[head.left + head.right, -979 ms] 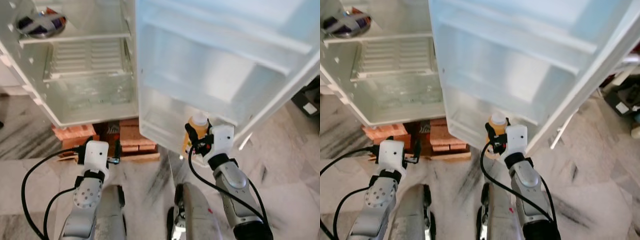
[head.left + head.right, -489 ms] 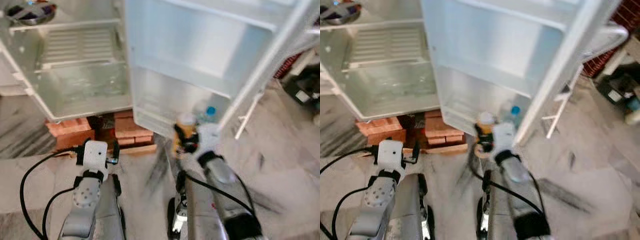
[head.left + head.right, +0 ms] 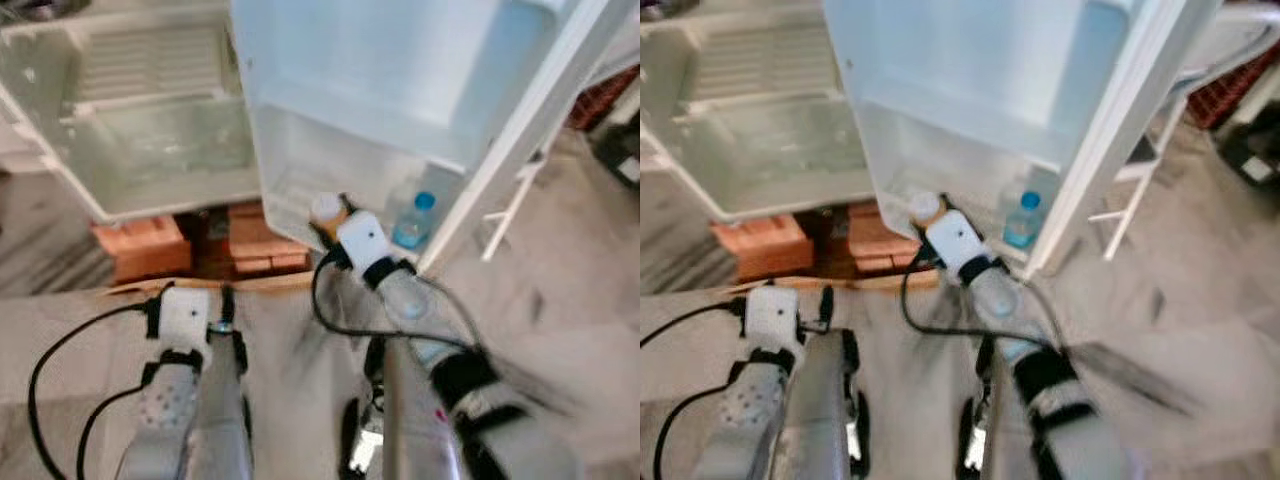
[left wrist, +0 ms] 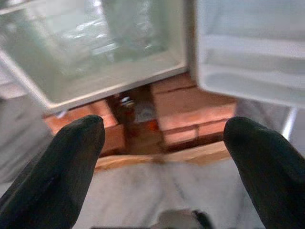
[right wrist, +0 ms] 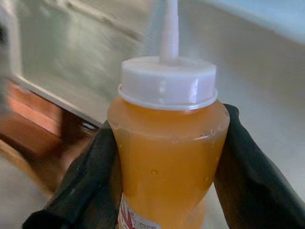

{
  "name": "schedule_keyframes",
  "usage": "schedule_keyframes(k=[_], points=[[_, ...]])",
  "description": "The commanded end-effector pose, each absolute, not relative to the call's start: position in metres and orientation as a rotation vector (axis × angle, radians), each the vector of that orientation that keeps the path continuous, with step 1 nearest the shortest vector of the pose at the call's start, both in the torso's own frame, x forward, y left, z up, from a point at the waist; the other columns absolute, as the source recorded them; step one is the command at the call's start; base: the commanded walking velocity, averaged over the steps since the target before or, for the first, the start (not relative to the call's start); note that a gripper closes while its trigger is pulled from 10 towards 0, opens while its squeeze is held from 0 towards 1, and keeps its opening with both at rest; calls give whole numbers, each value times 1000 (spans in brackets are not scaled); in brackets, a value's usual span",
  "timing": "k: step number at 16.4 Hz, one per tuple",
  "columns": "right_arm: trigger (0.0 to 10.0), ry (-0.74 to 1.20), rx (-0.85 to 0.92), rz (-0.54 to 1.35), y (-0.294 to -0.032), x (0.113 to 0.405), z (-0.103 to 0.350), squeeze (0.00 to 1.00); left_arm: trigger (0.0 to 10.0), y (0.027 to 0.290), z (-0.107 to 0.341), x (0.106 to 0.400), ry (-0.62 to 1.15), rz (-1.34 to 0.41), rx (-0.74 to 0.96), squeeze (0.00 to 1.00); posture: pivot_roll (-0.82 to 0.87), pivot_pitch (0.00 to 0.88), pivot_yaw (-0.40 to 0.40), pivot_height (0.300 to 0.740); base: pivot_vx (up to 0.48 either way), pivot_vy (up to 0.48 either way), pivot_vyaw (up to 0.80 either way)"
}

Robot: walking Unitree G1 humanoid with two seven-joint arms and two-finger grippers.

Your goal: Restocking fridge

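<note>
My right gripper (image 3: 328, 220) is shut on an orange sauce bottle (image 5: 167, 157) with a white nozzle cap, its black fingers (image 5: 248, 176) pressing both sides. The bottle (image 3: 326, 208) is upright at the front lip of the lowest shelf (image 3: 290, 195) of the open fridge door. In that same shelf, to the right, stands a water bottle (image 3: 413, 220) with a blue cap. My left gripper (image 4: 162, 143) is open and holds nothing; it hovers low over the floor in front of the fridge (image 3: 160, 130).
The fridge cabinet stands open on the left, with a clear drawer and wire shelves. Red bricks (image 3: 145, 248) and a wooden board prop it up. The white door edge (image 3: 520, 140) runs diagonally on the right. Marble floor (image 3: 560, 320) lies around me.
My right arm has reached forward and to the left, lowering the orange bottle to the door's lowest shelf. The camera has shifted and the picture is blurred. The left arm has moved lower.
</note>
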State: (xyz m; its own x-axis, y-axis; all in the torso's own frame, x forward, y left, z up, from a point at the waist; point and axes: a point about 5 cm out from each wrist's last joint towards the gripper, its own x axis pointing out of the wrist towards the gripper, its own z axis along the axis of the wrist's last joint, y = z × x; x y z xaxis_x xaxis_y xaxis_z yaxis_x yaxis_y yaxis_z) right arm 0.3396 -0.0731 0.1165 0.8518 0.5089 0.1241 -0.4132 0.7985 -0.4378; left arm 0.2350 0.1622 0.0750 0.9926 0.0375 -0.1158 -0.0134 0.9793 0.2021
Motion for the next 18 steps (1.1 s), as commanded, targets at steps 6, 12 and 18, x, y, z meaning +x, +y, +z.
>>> schedule_keyframes(k=[6,12,18], points=[[10000,-374,-603,462,-66,352,130,0,10000,166,90,218,127,27,220,0,234,323,-63,553,0,0,0],[10000,-431,-802,414,-47,352,124,0,10000,172,97,198,158,52,255,0,314,372,-70,553,0,0,0],[10000,-544,-851,301,-47,359,143,0,10000,175,106,182,162,43,282,0,279,416,-50,553,0,0,0]])
